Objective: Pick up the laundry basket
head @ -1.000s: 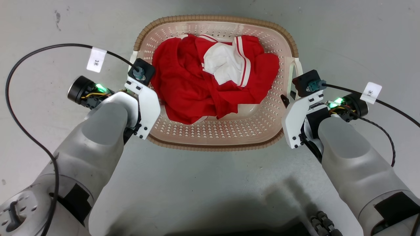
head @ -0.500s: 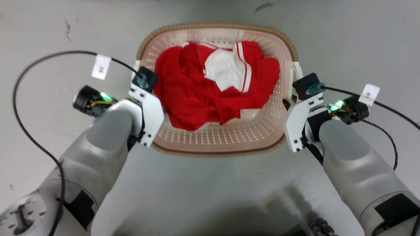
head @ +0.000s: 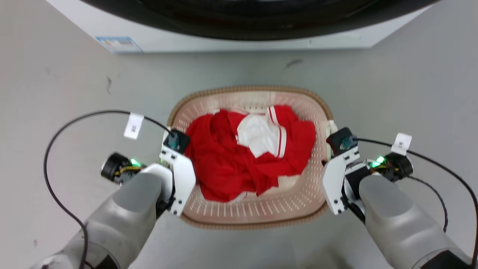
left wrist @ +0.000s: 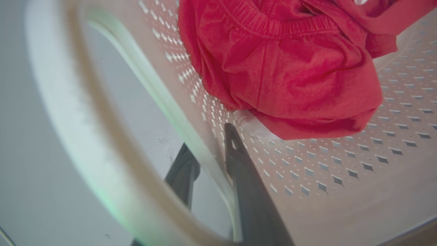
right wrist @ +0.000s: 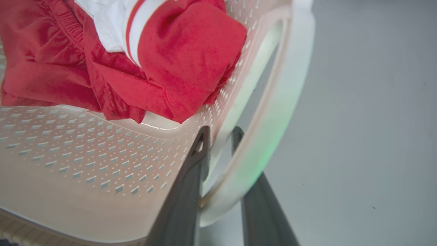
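The laundry basket [head: 250,89], cream with a brown woven rim, sits between my two arms with red and white clothes [head: 231,160] inside. My left gripper [left wrist: 208,143] is shut on its left side: one dark finger lies inside the perforated wall [left wrist: 307,164], the other outside by the white handle [left wrist: 51,102]. On the opposite side my right gripper [right wrist: 221,135] is shut the same way, pinching the wall next to the white handle [right wrist: 286,85]. In the head view both wrists [head: 175,149] [head: 341,149] press against the basket's sides.
A white washing machine [head: 239,43] with a dark round door stands just beyond the basket, along the top of the head view. Grey floor [head: 56,82] surrounds the basket. Black cables loop from both wrists.
The head camera has moved: the whole picture has shifted down and the washing machine has come into view. The basket looks smaller. Both grippers keep the same hold on its sides.
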{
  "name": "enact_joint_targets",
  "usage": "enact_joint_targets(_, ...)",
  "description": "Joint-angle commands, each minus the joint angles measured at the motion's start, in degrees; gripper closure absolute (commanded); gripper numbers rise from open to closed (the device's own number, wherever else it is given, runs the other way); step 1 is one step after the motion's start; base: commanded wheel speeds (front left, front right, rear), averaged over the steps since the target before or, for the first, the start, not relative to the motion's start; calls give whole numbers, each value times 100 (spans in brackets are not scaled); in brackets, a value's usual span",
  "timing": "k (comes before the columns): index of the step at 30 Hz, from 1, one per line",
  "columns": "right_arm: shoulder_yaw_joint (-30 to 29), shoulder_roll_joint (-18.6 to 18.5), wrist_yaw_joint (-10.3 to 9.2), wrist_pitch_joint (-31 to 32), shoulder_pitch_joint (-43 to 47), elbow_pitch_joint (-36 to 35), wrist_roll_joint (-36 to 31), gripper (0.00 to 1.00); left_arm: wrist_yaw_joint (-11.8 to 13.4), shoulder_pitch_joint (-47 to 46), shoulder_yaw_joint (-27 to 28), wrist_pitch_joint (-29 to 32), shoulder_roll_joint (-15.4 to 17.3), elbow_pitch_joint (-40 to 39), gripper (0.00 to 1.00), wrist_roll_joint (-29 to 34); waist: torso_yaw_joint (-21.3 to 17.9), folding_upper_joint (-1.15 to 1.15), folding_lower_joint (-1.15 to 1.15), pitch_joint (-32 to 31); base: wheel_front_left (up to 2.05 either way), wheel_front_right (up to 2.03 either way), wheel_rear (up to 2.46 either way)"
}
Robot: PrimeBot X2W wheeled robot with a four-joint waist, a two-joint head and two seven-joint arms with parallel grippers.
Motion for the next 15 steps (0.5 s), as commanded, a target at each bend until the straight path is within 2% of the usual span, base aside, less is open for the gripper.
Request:
enact_joint_targets(1, 79, 46, 0, -11, 83, -49, 9, 100, -68, 156, -84, 52, -117, -100, 100, -23, 34, 0, 1, -365, 0, 0, 0)
enact_joint_targets(15, 657, 62, 1, 255, 829, -207, 416, 100, -70, 1014, -251, 602, -157, -241, 100, -482, 152, 0, 1, -1712, 0, 0, 0)
